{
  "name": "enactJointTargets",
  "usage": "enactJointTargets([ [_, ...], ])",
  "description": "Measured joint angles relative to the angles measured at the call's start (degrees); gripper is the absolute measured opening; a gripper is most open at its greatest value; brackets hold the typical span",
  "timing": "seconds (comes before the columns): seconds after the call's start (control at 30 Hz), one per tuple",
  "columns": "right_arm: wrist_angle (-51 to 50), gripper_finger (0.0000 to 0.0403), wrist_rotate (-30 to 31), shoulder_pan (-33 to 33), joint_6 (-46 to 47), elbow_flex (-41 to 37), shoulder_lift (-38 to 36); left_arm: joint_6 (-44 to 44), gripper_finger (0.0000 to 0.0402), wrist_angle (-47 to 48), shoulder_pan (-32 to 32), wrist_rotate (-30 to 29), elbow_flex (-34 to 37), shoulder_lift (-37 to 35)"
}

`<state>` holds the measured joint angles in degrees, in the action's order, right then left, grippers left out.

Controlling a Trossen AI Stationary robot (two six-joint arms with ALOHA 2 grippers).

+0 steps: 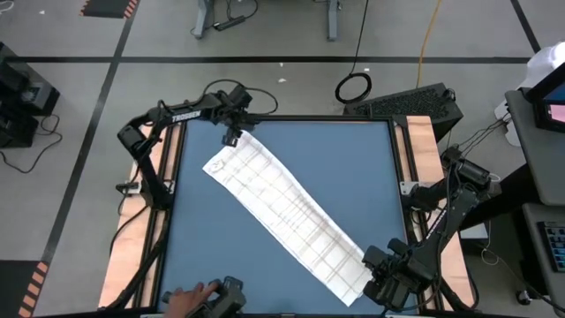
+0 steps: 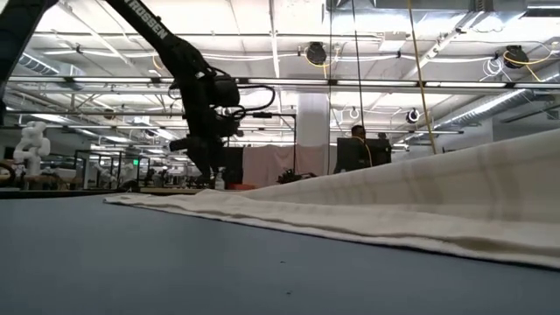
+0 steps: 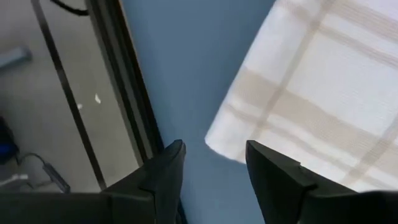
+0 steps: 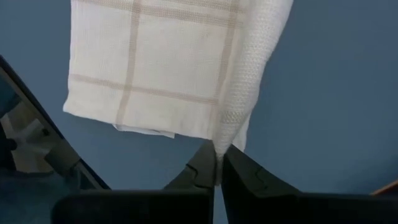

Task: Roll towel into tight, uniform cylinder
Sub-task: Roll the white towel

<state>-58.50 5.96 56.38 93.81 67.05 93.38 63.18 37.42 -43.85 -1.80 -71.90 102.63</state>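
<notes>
We see the towel (image 1: 287,215) lying as a long folded strip, set diagonally across the blue table (image 1: 353,168), from near the far left corner down to the near right corner. It lies flat except at its near right end, which is held up, with no roll started.

At its near right end, the right gripper (image 4: 217,163) is clenched on a pinch of cloth at the towel's (image 4: 168,62) edge, fingers pressed together with the fabric drawn up between them. In the high view that gripper (image 1: 381,274) sits just beside the table's near right corner.

At the far end, the left gripper (image 3: 211,158) hangs just above the table with its fingers apart and nothing between them; the towel's (image 3: 323,93) corner lies just ahead of the fingertips, not gripped. From above, this gripper (image 1: 231,134) stands by the table's far edge.

At the near edge, a person's hand (image 1: 187,300) rests on a dark device.
</notes>
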Motion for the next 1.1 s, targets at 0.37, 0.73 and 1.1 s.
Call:
enactJointTargets([
  [0.37,0.00,0.0006,-0.02,0.00,-0.28,-0.02,0.00,3.81,0.0200,-1.00,0.05,-1.29,-0.58,5.48],
  [0.73,0.00,0.0006,-0.03,0.00,0.00,-0.02,0.00,6.19,0.0165,-1.83,-0.77,-2.79,-1.01,9.38],
  [1.1,-0.97,0.0006,0.03,-0.02,0.43,-0.02,-0.02,0.24,0.0011,-0.68,-0.21,-7.01,-1.09,8.06],
])
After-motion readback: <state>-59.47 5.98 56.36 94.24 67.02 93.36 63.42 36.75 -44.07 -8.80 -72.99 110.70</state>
